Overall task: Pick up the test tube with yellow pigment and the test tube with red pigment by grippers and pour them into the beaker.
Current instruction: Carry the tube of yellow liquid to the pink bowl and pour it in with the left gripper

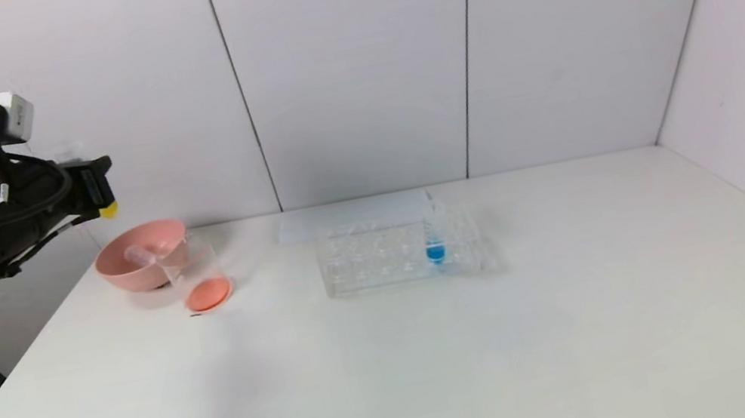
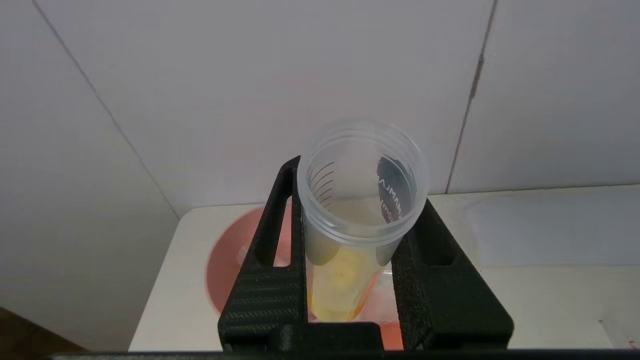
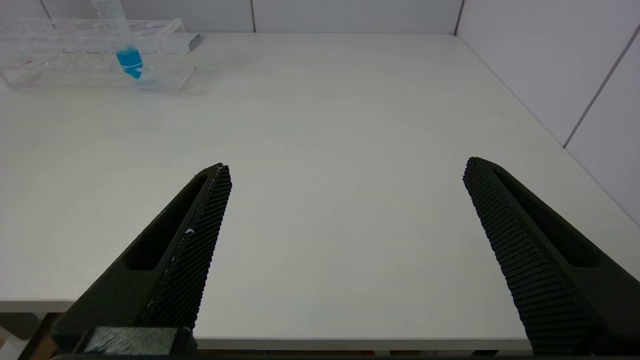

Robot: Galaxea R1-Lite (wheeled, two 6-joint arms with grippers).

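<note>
One tube in hand: the test tube with yellow pigment [image 2: 350,240] sits pinched between the left tool [image 2: 357,210] fingers, mouth toward the wrist camera, yellow at its lower end. Left tool is high at the counter's far-left edge, above the pink bowl [image 1: 123,272].

The beaker [image 1: 199,276] stands just beside the bowl, touching or nearly so, orange-red at its bottom. A clear tube [image 1: 139,255] lies in the bowl; my guess is it's the test tube with red pigment, emptied, but can't confirm.

Handling, judged: thin clear plastic, light, slick, flexes if squeezed. Grip mid-body below the threaded rim, moderate force; liquid shifts when tilted.

Rack [image 1: 399,250] mid-counter holds the blue tube [image 1: 433,237] upright. Right tool [image 3: 345,200] is spread wide, empty, low over the near right counter [image 3: 350,100].

Hard to tell: liquid level in the yellow tube, and the left fingertips in the head view, hidden behind the arm.
</note>
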